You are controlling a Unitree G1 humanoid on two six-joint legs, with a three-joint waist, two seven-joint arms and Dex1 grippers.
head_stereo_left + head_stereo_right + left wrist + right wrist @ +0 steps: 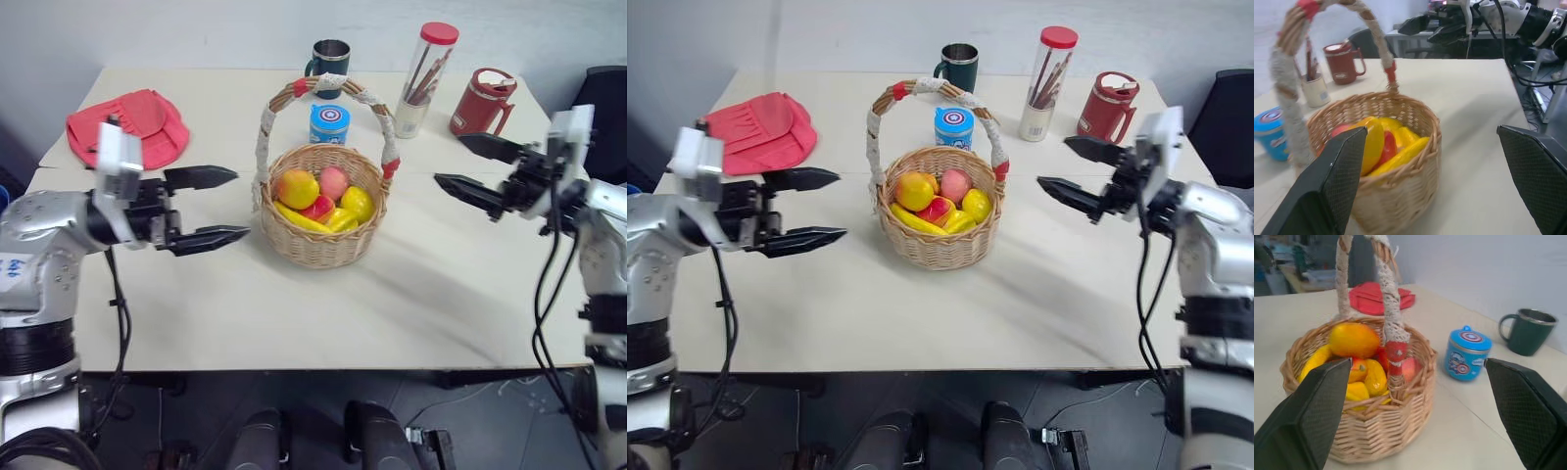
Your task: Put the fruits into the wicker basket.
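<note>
Bright even light, soft shadows

A pale table [323, 313] is seen, with a wicker basket [318, 245] set near its middle. Behind the basket are placed a blue can [329, 124], a dark green mug [331, 61], a clear tube [426, 78] with a red lid and a red mug [482, 101]. A red cloth [132, 125] is laid at the far left.

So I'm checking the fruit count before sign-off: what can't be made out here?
- Banana: partly buried under the mango and small fruits in the head views.
- Basket bottom: covered by fruit.
- Basket's handle top: cut off in both wrist views.
</note>
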